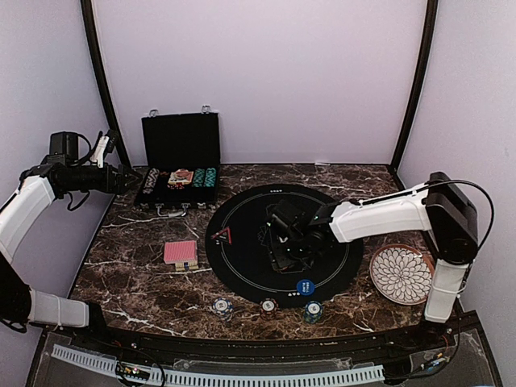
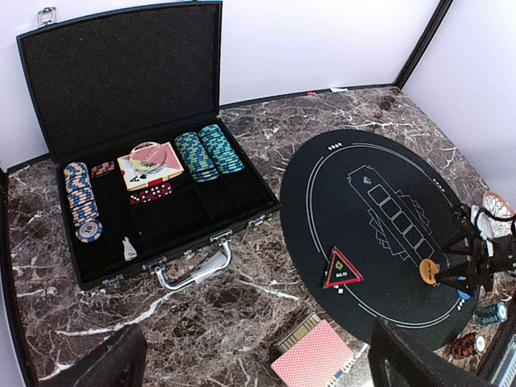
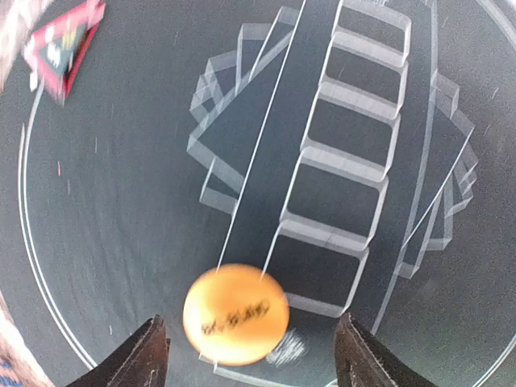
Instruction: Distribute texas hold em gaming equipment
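our right gripper (image 3: 251, 339) hangs low over the round black mat (image 3: 121, 201), jaws apart, gripping nothing. the risk we judge: the orange marker disc (image 3: 235, 314), blurred as if loose, may roll off the printed card boxes (image 3: 322, 193), or a finger may nudge it on lifting. it lies between the fingers, nearer one side. our left gripper (image 2: 258, 355) is spread wide, empty.

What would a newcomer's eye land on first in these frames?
Probably the round black mat in the middle of the marble table, with the right end effector poised over it and a blurred orange disc between its open fingers, touching neither. Next, the open black case at the table's far left, with chip stacks in its tray.
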